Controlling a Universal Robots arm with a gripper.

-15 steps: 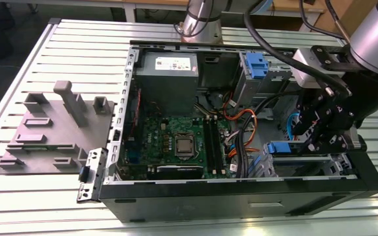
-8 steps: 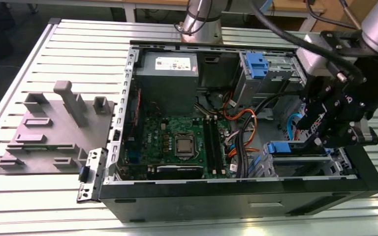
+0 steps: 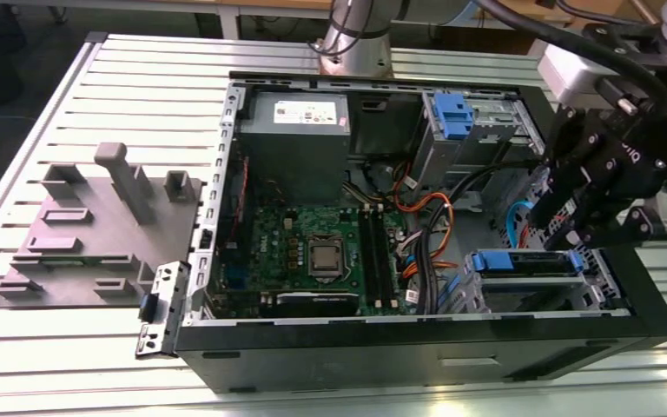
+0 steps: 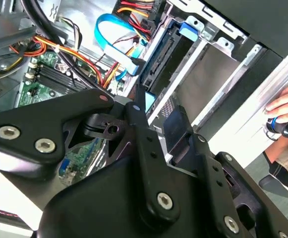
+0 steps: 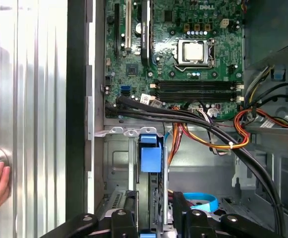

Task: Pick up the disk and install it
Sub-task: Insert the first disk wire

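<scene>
- In the exterior view, an open computer case (image 3: pixel 426 356) lies on a slatted metal table (image 3: pixel 56 365). The gripper (image 3: pixel 568 228) hangs over the case's corner at the exterior view's right, just above the drive cage (image 3: pixel 531 294).
- The disk (image 3: pixel 521 261), in its blue carrier, sits at the top of that cage, beside the circuit board (image 3: pixel 310 252). A grey block (image 3: pixel 90 234) with upright pegs stands on the table at the exterior view's left, apart from the case.
- In the second wrist view, the disk shows edge-on as a dark slab with a blue rail inside the metal cage. It seems fully seated, though the gripper's black links hide its near end. A person's hand (image 4: pixel 285 104) rests on the table beyond the case wall.
- In the first wrist view, the gripper straddles the blue carrier from above, with orange and black cables (image 5: pixel 203 131) running between board and cage. Whether the gripper presses on the carrier or stands free of it, I cannot tell.
</scene>
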